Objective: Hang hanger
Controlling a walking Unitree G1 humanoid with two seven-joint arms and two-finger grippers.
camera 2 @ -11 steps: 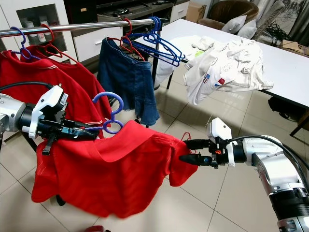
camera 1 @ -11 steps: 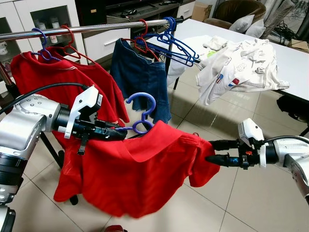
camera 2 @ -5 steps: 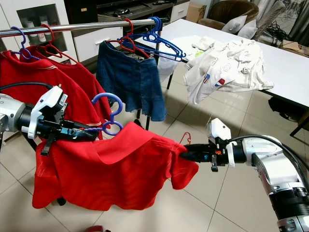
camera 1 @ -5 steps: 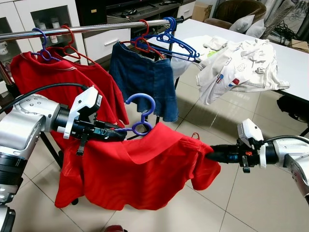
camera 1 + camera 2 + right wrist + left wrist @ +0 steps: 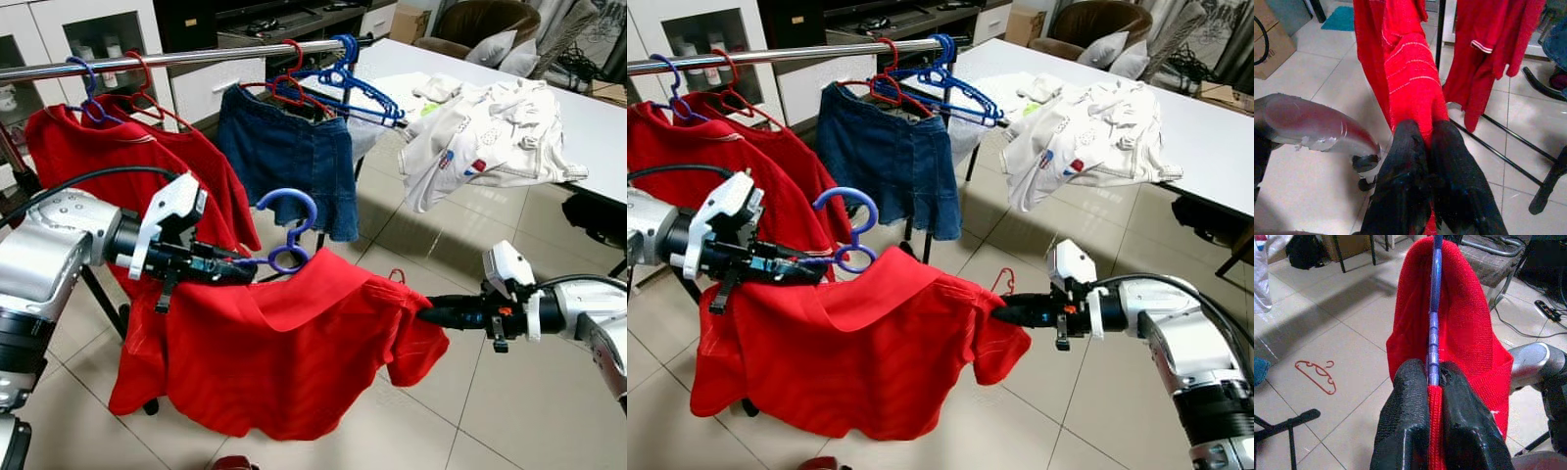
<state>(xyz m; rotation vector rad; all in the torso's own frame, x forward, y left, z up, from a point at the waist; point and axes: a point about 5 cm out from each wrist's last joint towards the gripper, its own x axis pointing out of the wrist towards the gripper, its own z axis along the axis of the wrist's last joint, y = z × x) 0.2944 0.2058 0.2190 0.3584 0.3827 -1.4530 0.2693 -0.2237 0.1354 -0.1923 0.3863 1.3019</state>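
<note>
Hanger (image 5: 289,230), light and stiff at centre frame, carries a limp shirt (image 5: 284,348); left hand (image 5: 230,271) clamps its shoulder, right hand (image 5: 431,313) pinches the sleeve.

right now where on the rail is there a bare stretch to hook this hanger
The rail is bare between the red hanger over the red shirts and the denim skirt. Crowded at its right end, with bunched blue hangers. The left gripper holds the blue hanger.

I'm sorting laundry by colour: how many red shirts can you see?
3: two red shirts hang on the rail at the robot's left, one red shirt is stretched on the blue hanger between both grippers. More may be hidden behind.
</note>
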